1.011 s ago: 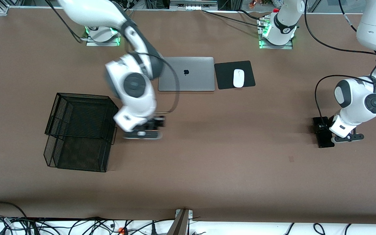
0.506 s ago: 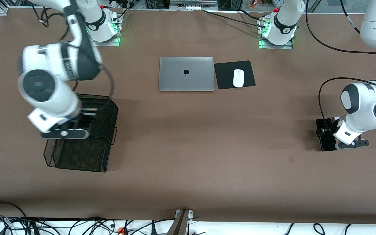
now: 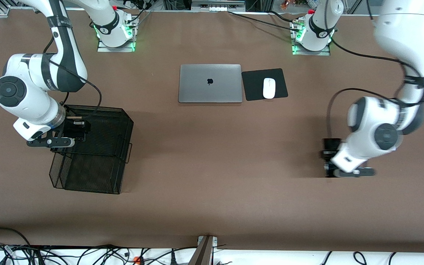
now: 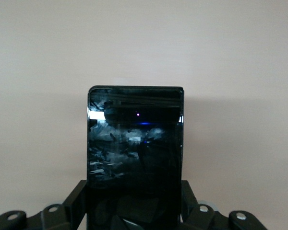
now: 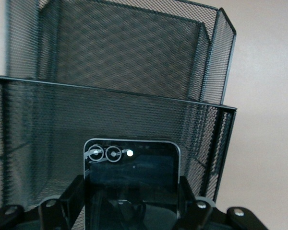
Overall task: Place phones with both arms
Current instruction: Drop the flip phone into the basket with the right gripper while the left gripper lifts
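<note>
Glossy glass against matt cloth and wire mesh

The long black phone (image 4: 135,153) has a glossy, smudged, reflective face; the small black phone (image 5: 131,184) is smooth and shiny too. The black mesh tray (image 3: 98,147) is fine woven metal wire. The brown table (image 3: 234,184) looks matt; the laptop (image 3: 210,83) is brushed grey metal.
</note>
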`<move>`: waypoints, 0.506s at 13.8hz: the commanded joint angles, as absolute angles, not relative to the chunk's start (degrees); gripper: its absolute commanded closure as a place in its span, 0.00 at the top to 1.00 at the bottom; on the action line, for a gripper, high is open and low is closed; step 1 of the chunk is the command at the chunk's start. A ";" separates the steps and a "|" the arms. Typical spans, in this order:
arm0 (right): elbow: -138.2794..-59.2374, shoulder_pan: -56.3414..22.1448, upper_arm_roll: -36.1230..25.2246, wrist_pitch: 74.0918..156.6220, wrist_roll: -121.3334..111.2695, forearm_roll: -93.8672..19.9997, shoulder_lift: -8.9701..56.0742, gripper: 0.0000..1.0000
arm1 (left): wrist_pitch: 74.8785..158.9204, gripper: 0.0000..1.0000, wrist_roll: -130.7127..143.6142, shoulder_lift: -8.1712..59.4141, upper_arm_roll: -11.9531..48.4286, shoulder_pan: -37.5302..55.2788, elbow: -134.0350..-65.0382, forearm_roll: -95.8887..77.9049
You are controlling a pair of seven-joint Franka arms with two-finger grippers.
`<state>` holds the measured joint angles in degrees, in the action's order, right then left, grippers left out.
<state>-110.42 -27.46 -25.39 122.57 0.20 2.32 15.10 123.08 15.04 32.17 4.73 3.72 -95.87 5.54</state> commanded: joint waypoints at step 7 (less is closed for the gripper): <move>-116.63 -25.84 -27.07 128.32 -3.08 -1.49 13.88 0.33 | 121.46 0.00 41.20 41.29 3.60 27.31 -81.93 0.70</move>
